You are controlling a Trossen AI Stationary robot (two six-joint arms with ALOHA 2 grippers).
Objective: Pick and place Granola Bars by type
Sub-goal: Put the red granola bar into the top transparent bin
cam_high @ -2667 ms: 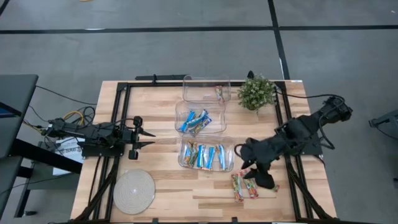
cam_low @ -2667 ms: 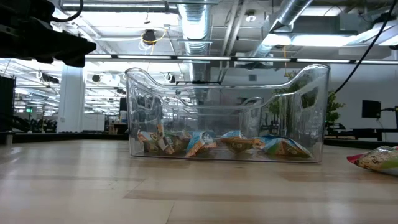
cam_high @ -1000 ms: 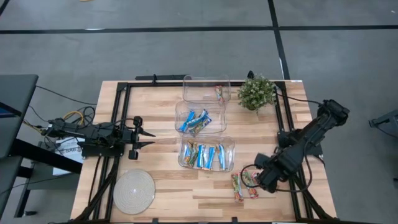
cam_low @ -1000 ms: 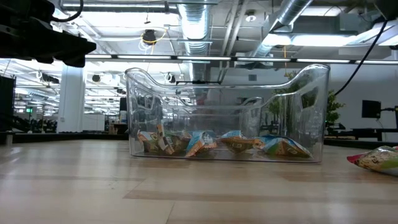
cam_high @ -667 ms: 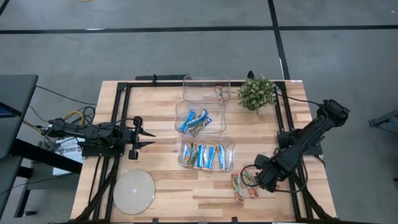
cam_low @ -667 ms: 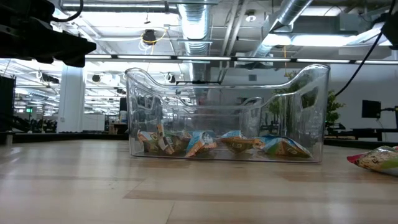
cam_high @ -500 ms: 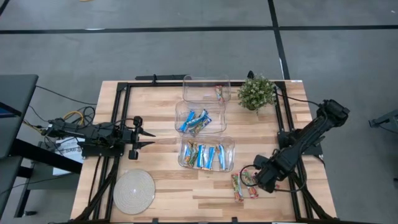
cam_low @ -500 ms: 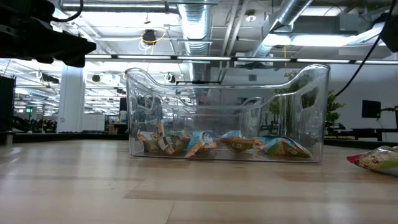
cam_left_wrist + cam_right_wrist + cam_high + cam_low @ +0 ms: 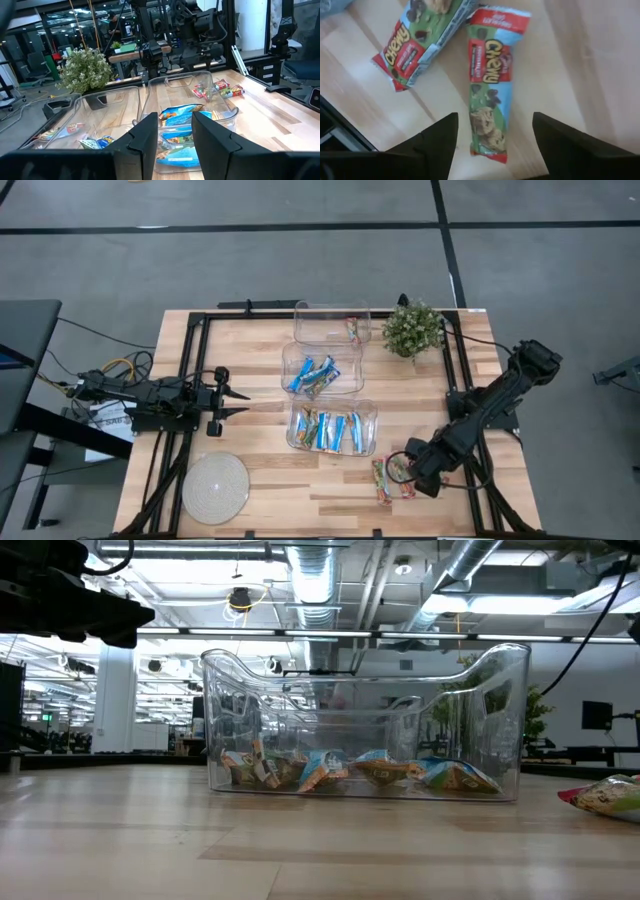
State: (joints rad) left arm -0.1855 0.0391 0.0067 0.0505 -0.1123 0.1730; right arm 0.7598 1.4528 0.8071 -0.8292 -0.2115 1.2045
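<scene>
1. Granola bars (image 9: pixel 489 85) in red-green wrappers lie loose on the surface (image 9: pixel 300 485), near the front bin (image 9: pixel 368 412).
2. One bar is straddled by the right gripper (image 9: pixel 492 142), jaws spread wide, nothing grasped.
3. Jaws should be lowered squarely over the bar's middle before being clenched.
4. Left gripper (image 9: pixel 172 132) is parked at the surface's left edge, jaws parted, empty.

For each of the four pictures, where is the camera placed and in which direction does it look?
High: above the table, straight down; both arms, left tool, right tool.
Low: at table height, level through the nearest clear bin; an arm part at upper left.
Left wrist: across the bins toward the plant; own fingers.
Right wrist: down on two Chewy bars; open tool.
Shared: these bars also show in the high view.
</scene>
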